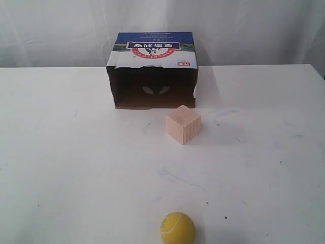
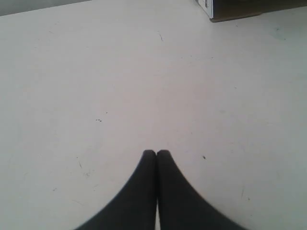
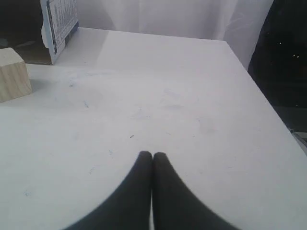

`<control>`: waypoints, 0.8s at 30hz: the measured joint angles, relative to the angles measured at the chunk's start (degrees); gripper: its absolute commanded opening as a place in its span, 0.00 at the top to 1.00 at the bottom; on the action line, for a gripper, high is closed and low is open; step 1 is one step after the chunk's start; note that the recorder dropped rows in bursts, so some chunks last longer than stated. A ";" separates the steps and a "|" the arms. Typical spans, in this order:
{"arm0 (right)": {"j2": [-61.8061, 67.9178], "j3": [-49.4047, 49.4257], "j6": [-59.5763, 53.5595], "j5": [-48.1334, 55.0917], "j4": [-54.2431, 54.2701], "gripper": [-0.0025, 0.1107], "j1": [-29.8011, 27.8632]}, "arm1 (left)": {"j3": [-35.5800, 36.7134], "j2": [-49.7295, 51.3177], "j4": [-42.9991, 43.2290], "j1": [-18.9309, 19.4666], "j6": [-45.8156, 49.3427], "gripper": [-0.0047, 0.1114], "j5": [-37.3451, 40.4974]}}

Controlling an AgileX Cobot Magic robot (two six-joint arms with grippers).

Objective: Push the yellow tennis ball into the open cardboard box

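The yellow tennis ball (image 1: 177, 228) rests at the near edge of the white table in the exterior view. The open cardboard box (image 1: 152, 68) lies on its side at the far middle, its dark mouth facing the ball; its corner (image 2: 235, 8) shows in the left wrist view and its printed side (image 3: 57, 21) in the right wrist view. Neither arm appears in the exterior view. My left gripper (image 2: 156, 153) is shut with nothing in it over bare table. My right gripper (image 3: 152, 155) is also shut and holds nothing. Neither wrist view shows the ball.
A pale wooden cube (image 1: 183, 124) stands between the ball and the box mouth, slightly right of the straight line; it also shows as the cube (image 3: 13, 74) in the right wrist view. The table's right edge (image 3: 268, 100) drops off to dark floor. White curtain hangs behind.
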 measured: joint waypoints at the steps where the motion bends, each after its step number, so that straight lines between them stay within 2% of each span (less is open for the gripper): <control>1: 0.00 0.00 0.00 0.00 0.00 0.98 0.00 | 0.00 0.00 0.00 0.00 0.00 0.96 0.00; 9: 0.00 0.00 -2.08 -0.45 -2.65 0.98 0.00 | 0.00 0.00 0.00 0.00 0.00 0.96 0.00; 12: 0.00 0.06 -1.23 -7.05 -0.66 0.98 0.00 | 0.00 0.00 0.00 0.00 0.00 0.96 0.00; 15: 0.00 0.22 8.11 -23.80 7.99 0.98 0.00 | 0.00 0.00 0.00 0.00 0.00 0.96 0.00; 19: -0.21 0.21 26.60 -58.35 15.40 0.98 0.00 | 0.00 0.00 0.00 0.00 0.00 0.96 0.00; 22: -0.21 0.10 22.73 -76.62 19.63 0.98 0.00 | 0.00 0.00 0.00 0.00 0.00 0.96 0.00; 24: -0.21 0.06 20.06 -82.25 23.85 0.98 0.00 | 0.00 0.00 0.00 0.00 0.00 0.96 0.00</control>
